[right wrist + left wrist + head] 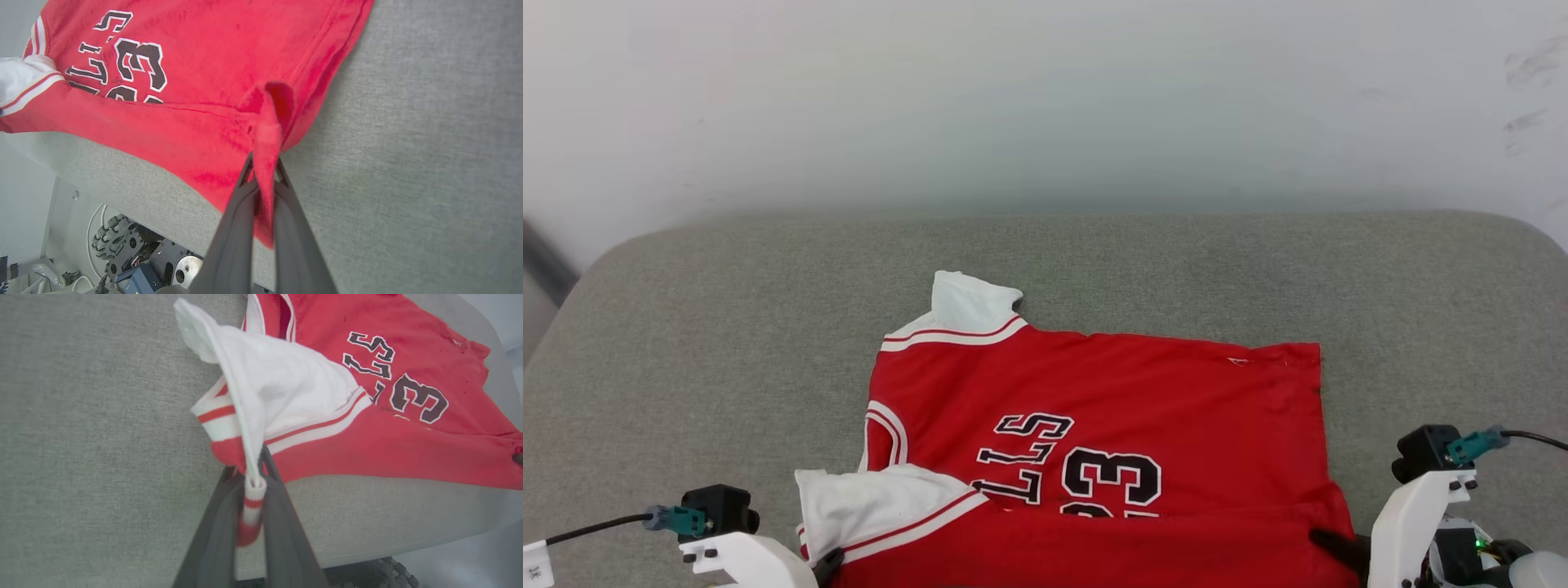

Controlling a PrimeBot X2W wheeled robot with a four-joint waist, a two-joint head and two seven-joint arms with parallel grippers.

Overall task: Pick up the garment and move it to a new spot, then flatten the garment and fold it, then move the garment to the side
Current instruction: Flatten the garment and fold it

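Note:
The garment (1111, 408), a red jersey with white sleeves and black "23" lettering, lies spread on the grey cushioned surface (686, 327), its near edge folded up over the lettering. My left gripper (255, 473) is shut on the striped trim of the near white sleeve (282, 392), at the garment's near left corner (829, 563). My right gripper (263, 163) is shut on a pinch of red hem fabric (267, 134) at the near right corner (1331, 543). The garment (204, 61) stretches between both grips along the front edge.
The grey surface extends well beyond the garment on the left, right and far sides, up to a pale wall (1045, 98). Its front edge (122, 171) drops off just below the grips, with the robot's wheeled base (122, 245) underneath.

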